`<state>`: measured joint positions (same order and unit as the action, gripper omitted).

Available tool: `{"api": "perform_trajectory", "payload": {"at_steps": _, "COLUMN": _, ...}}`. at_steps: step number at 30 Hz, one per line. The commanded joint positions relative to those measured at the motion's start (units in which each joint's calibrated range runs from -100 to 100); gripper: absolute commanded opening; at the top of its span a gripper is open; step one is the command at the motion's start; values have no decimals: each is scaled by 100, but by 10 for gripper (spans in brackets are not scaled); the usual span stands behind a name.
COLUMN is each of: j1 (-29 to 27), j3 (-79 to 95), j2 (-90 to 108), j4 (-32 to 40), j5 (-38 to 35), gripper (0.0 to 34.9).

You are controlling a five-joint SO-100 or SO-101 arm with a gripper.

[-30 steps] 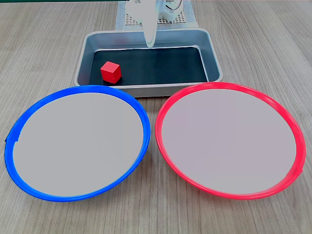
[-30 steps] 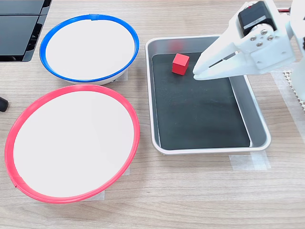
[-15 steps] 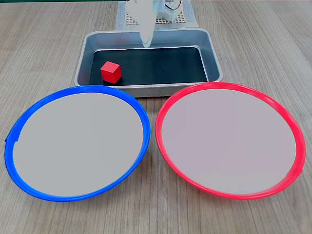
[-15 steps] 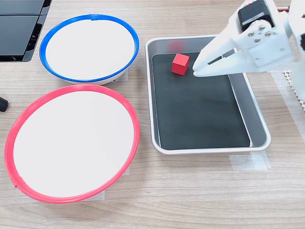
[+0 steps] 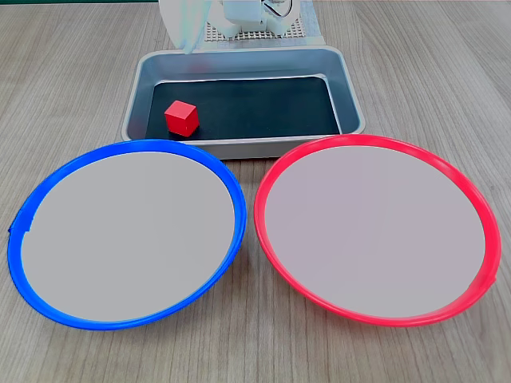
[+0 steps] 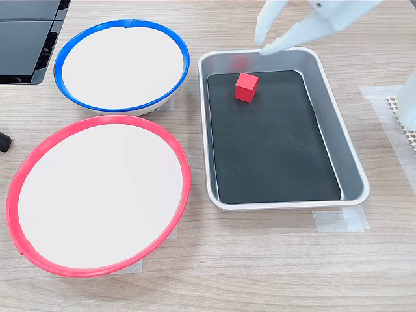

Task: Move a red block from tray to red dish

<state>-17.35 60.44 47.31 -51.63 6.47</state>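
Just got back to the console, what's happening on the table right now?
The white gripper hangs open above the far end of the silver metal tray, holding nothing. The small red block sits untouched on the tray's black bottom, near the end beside the blue-rimmed plate. The large round red-rimmed dish has nothing on it, so the pick has not happened yet.

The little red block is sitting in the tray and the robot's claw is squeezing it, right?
Not quite. The red block does sit in the tray, but the gripper is open and apart from it, above the tray's rim, as the second exterior view shows.
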Motion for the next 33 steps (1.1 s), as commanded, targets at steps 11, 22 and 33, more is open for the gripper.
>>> {"api": "perform_trajectory", "payload": {"at_steps": 11, "j1": -369, "j3": -1606, "j2": -3115, "j4": -281, "j5": -821, "gripper": 232}}
{"api": "perform_trajectory", "payload": {"at_steps": 22, "j1": -200, "j3": -1624, "j2": -3584, "j4": -281, "j5": -874, "gripper": 114}}
{"api": "perform_trajectory", "payload": {"at_steps": 33, "j1": 930, "j3": -3891, "j2": -3320, "j4": -2286, "j5": -694, "gripper": 2}}
